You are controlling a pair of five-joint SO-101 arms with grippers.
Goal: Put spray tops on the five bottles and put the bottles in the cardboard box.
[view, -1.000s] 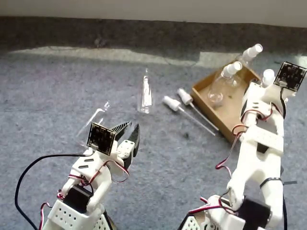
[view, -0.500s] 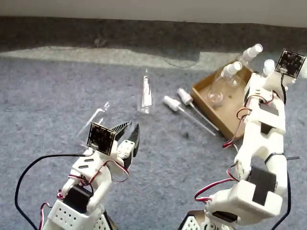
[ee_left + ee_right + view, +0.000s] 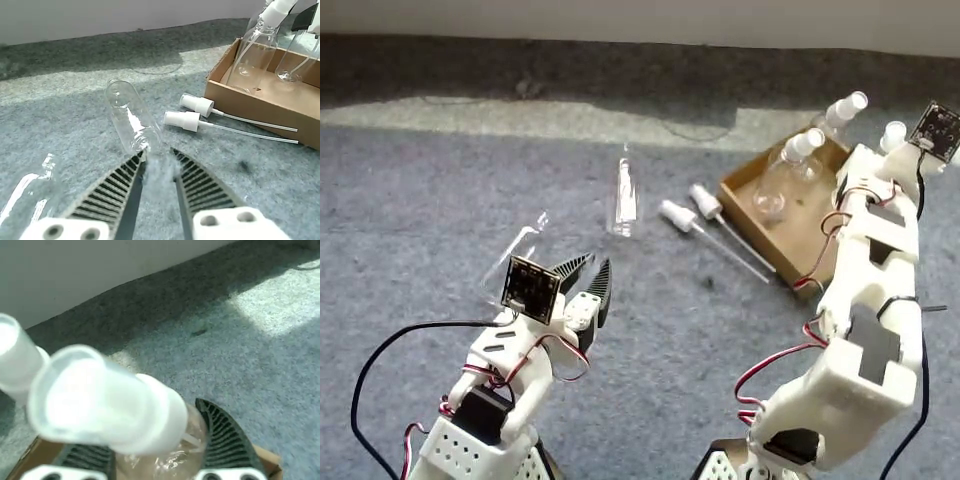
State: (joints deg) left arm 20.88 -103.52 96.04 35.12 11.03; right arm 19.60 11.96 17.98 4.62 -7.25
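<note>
Right end effector (image 3: 150, 450) grips a capped bottle (image 3: 100, 400) over the cardboard box (image 3: 735, 203). Released tilted, it might topple the standing bottles (image 3: 788, 168) inside.

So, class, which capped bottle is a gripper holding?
The rightmost capped bottle, in the right gripper; the other two sit ungripped in the cardboard box.

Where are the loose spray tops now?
High view: the spray tops lie on the carpet between the lying capless bottle and the cardboard box.
</note>
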